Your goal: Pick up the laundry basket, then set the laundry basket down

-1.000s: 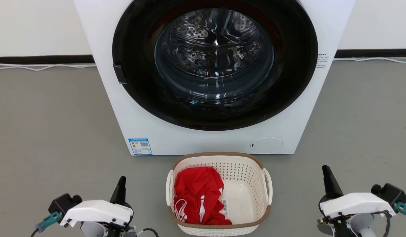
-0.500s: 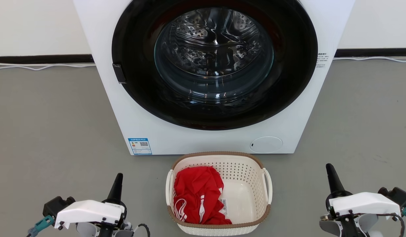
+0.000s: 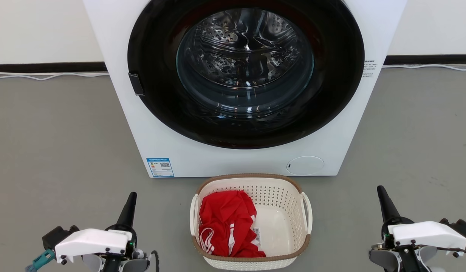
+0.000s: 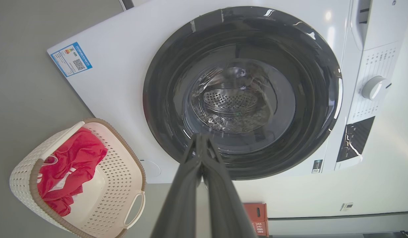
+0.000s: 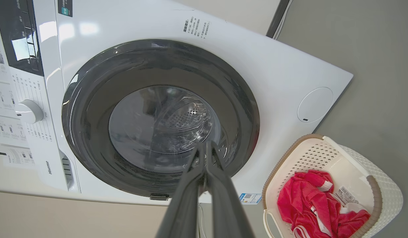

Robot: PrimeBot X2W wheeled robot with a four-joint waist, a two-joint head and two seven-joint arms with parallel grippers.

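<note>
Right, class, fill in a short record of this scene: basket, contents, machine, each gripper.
basket: laundry basket upright on the floor
machine: washing machine directly behind the basket
contents: red garment, on the basket's left side
left gripper: shut, empty, left of the basket, apart from it
right gripper: shut, empty, right of the basket, apart from it

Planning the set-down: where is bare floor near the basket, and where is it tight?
Bare floor lies between the basket and the left gripper, likewise toward the right gripper, and wider beside the washer on both sides. Tight: the basket's far rim sits right by the washer front.
</note>
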